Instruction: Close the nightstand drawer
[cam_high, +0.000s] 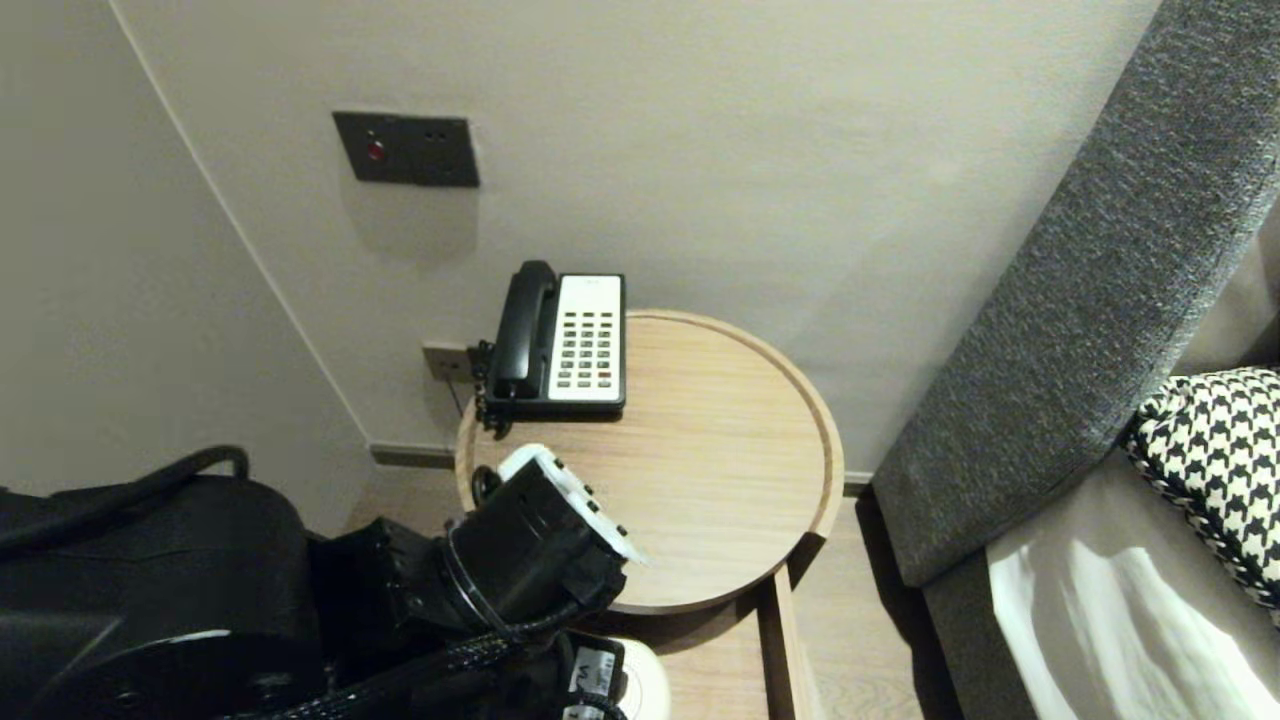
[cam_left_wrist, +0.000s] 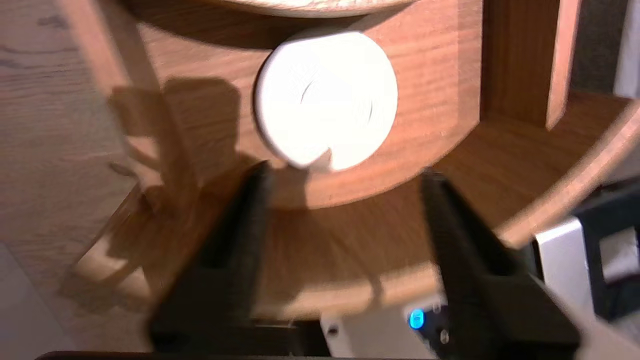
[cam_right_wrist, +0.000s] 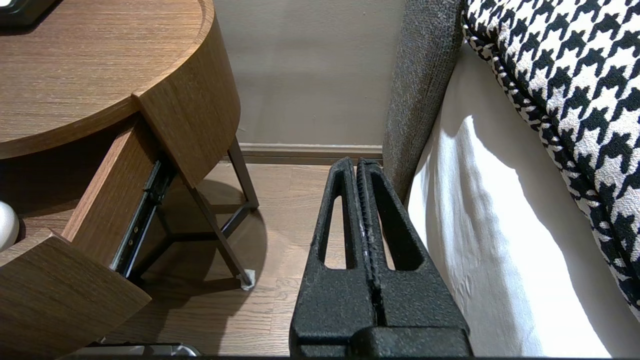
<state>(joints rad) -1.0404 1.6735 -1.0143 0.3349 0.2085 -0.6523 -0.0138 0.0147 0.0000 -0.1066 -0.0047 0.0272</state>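
So we have the drawer (cam_left_wrist: 450, 125) out and the disc (cam_left_wrist: 325, 97) lying in it, not yet gripped, our left gripper (cam_left_wrist: 345, 172) near it, spread and empty, our right gripper (cam_right_wrist: 356, 162) clenched by the bed (cam_right_wrist: 475, 225).

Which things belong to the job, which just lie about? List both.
In hand: open left tool, facing the flat white round roll in the open wooden drawer.
Lying about: black-and-white desk telephone, houndstooth pillow, dark wall switch plate, shut right tool by the bed.
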